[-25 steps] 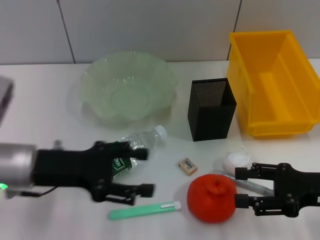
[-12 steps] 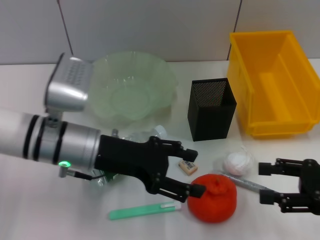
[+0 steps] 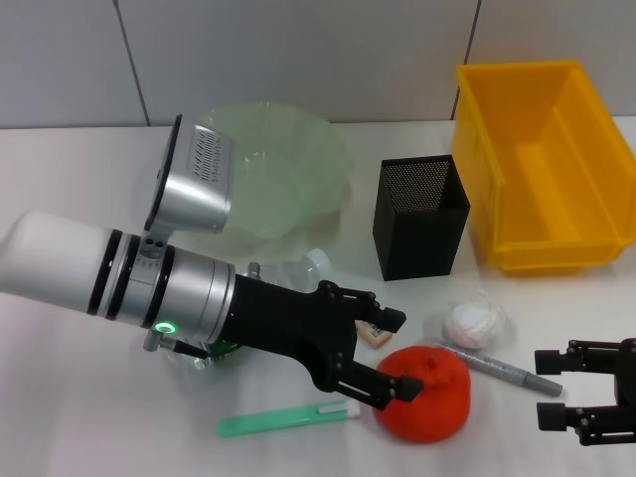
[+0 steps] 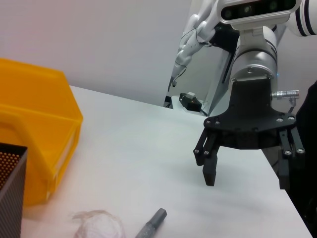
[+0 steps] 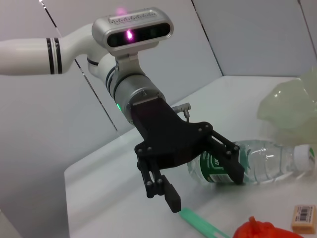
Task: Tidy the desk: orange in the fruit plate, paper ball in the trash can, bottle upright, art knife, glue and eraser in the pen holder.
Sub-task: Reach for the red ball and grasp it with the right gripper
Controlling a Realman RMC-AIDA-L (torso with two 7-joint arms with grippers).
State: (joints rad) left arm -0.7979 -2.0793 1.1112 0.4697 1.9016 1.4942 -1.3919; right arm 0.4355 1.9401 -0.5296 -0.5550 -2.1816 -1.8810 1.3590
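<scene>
Left gripper (image 3: 388, 353) has swung in from the desk's left side toward the middle since a second ago; then it sat over the lying bottle, now it reaches across to the orange (image 3: 425, 394). Fingers spread wide, lower fingertip at the orange's left edge, upper one near the eraser (image 3: 374, 334); contact with the orange can't be confirmed. The arm's silver and white body now covers the left part of the fruit plate (image 3: 298, 169).

Right gripper (image 3: 542, 390) has pulled back toward the right edge; earlier its fingers were just beside the orange, now they are well apart from it, spread open and holding nothing.

Orange sits on the desk (image 3: 79, 169) at front centre, same spot as before. Bottle (image 3: 298, 268) lies on its side behind the left gripper, mostly hidden in the head view; the right wrist view shows it lying flat, cap toward the plate. Eraser lies flat between bottle and orange, partly behind the left fingers. Green art knife (image 3: 288, 417) lies flat in front, left of the orange. Paper ball (image 3: 473, 322) sits right of the orange, with a grey pen (image 3: 497, 367) just in front of it. Pen holder (image 3: 419, 216) stands upright behind them, trash can (image 3: 545, 164) at back right. None of these has shifted.
</scene>
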